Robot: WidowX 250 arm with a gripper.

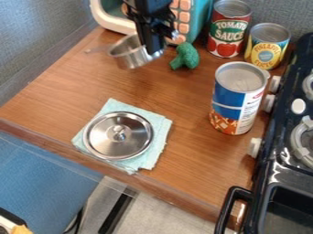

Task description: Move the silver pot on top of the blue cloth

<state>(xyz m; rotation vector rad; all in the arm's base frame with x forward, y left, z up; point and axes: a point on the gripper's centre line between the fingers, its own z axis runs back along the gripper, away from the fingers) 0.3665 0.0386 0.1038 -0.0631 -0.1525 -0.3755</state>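
Note:
The black gripper [155, 49] hangs down at the top of the view, left of the toy broccoli, shut on the right side wall of the silver pot [126, 56]. The pot is slightly tilted, with its thin handle pointing left; whether its base touches the table I cannot tell. Toward the front left, the light blue cloth [158, 132] lies on the wooden table, somewhat rumpled. A round silver lid [129, 147] with a knob rests on the cloth and covers most of its middle.
Green toy broccoli [186, 56] lies right of the gripper. A teal toy microwave [198, 23] stands behind. At the right are a tomato can [227, 34], a pineapple can [267, 45], a large blue-and-white can [235, 103] and a black stove [269, 176]. Bare wood [122, 84] separates pot and cloth.

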